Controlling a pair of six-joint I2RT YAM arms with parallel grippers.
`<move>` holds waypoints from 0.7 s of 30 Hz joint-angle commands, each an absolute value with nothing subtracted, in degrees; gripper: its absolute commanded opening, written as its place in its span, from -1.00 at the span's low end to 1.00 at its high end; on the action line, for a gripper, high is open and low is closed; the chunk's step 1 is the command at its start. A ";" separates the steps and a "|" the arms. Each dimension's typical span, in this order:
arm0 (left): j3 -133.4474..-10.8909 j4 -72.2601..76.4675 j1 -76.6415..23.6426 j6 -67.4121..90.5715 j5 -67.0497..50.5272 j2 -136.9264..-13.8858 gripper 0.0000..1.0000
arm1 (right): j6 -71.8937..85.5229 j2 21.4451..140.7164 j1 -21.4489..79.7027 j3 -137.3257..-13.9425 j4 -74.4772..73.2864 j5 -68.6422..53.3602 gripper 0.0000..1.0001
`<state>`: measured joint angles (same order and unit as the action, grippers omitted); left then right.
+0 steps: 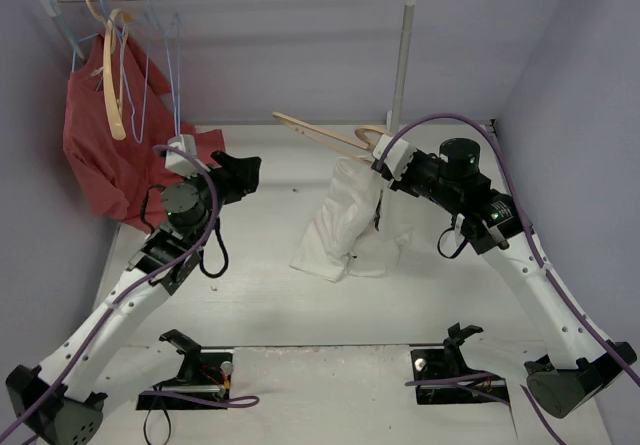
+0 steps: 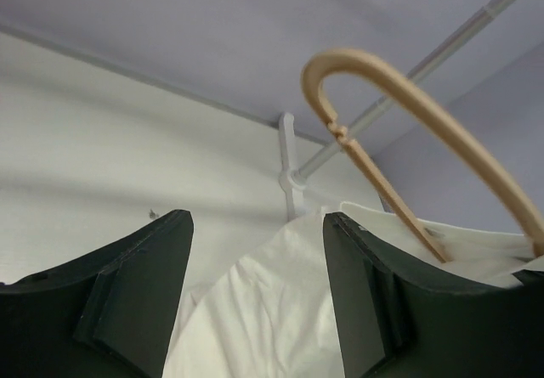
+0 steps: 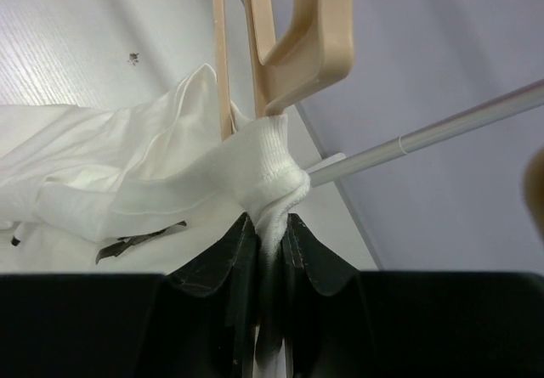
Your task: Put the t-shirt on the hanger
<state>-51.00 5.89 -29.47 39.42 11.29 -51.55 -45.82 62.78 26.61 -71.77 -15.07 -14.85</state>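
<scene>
white table [image 1: 270,295], lilac walls; centre frame, the right gripper [image 3: 272,229] pinches the t-shirt [image 1: 345,225] collar against the hanger [image 1: 318,133], left gripper [image 2: 255,234] wide, empty. next, i'd guess: draw cloth over the bare arm.

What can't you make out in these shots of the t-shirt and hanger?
Top view: the hanger's second arm, covered by the t-shirt.
Right wrist view: whether the right gripper pinches wood too; bunched cloth hides it.
Right wrist view: the black marks, creased, unreadable.
Left wrist view: the t-shirt's lower part, cut by the bottom edge.
</scene>
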 commanded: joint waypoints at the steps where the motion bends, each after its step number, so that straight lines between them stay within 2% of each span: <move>1: -51.07 10.45 -29.62 49.56 4.93 -57.55 0.25 | -42.81 62.93 26.46 -76.37 -11.25 -17.92 -1.00; 11: -52.64 26.70 -33.30 61.77 1.50 -69.69 0.25 | -36.48 61.70 26.54 -74.71 -9.23 -20.21 -1.00; 21: -56.87 29.97 -39.37 61.96 4.04 -76.20 0.25 | -34.98 60.91 26.63 -73.56 -8.96 -19.95 -1.00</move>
<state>-53.32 23.51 -38.13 60.88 2.83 -76.40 -36.12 62.78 26.61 -72.77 -15.62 -18.92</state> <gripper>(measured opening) 0.626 0.149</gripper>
